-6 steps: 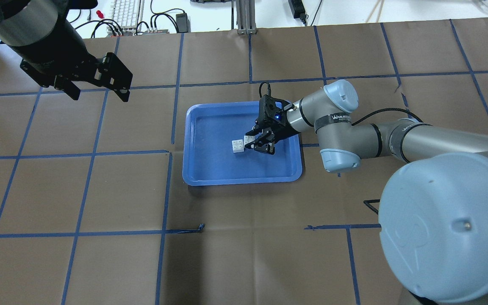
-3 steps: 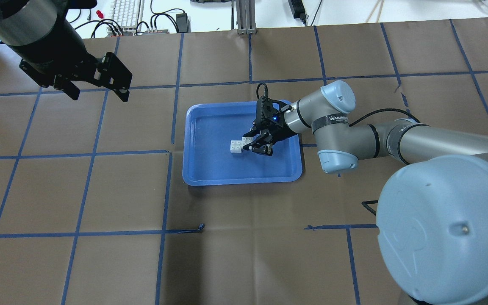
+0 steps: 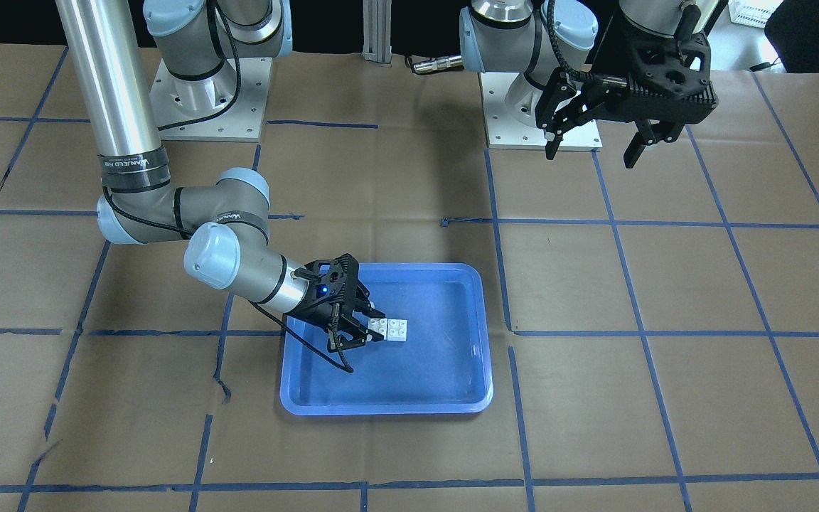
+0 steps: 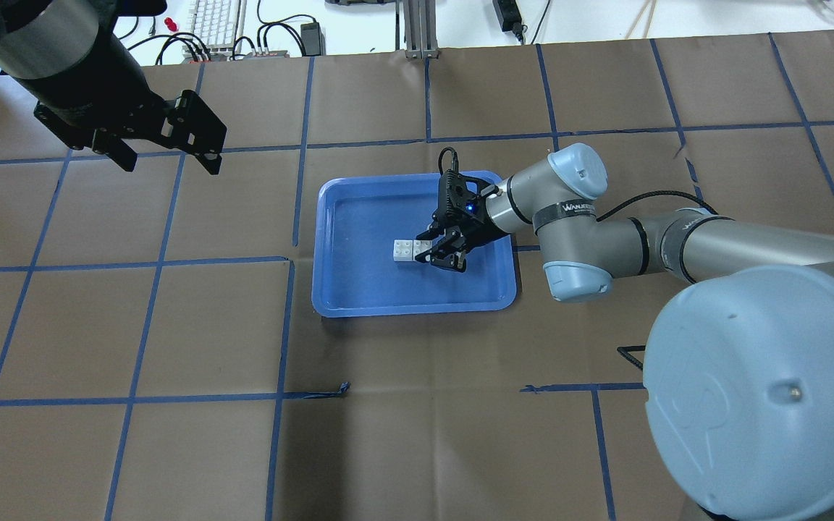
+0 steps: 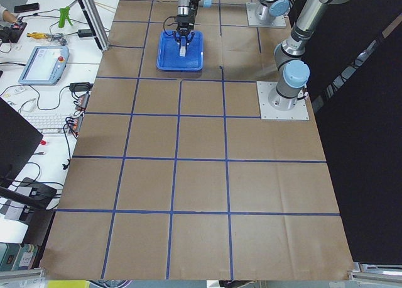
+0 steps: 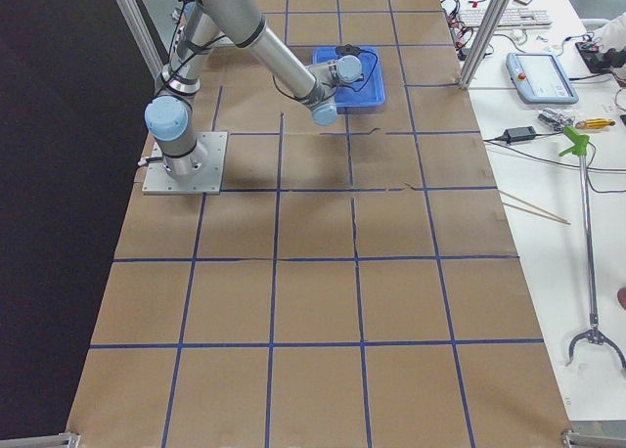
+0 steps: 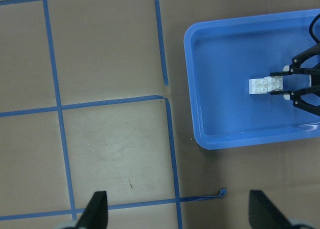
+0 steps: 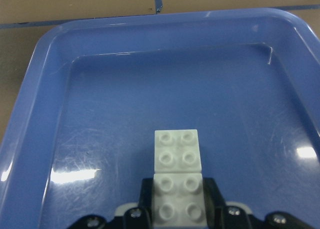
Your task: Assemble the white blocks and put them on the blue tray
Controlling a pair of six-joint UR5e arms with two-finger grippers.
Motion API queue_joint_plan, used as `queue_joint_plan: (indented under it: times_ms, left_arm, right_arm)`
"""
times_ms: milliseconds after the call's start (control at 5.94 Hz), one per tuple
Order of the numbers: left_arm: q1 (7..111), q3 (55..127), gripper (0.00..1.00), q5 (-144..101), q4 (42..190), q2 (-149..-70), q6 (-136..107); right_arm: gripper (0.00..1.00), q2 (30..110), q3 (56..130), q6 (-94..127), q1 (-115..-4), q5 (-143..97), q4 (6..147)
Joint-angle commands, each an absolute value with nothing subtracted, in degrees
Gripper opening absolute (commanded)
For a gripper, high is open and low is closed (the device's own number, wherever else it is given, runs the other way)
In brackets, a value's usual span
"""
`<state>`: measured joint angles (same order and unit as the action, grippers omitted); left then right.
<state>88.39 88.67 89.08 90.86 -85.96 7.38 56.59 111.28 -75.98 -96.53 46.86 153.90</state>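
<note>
I am seeing the white blocks joined side by side, lying on the floor of the blue tray, near its middle. The right gripper is pinching the nearer block between its fingers. The left gripper is hanging with fingers spread wide, well apart from the tray. A dark band on the right arm is showing white lettering starting with "WAN"; the rest I cannot read surely.
</note>
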Motion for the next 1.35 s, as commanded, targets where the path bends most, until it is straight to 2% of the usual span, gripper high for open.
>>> queue_joint_plan:
  times_ms: [0, 337, 1178]
  left_arm:
    - [88.4, 88.7, 0.99, 89.0, 90.8, -86.0, 7.4]
    - [88.4, 88.8, 0.99, 89.0, 90.8, -86.0, 7.4]
    - [88.5, 88.9, 0.99, 89.1, 90.8, -85.8, 7.5]
  right_arm:
    - [0.25, 56.7, 111.4, -75.9, -96.5, 46.8, 154.1]
    - [0.25, 56.7, 111.4, -75.9, -96.6, 46.8, 154.0]
    - [0.35, 56.5, 111.4, -76.0, -96.6, 46.8, 154.0]
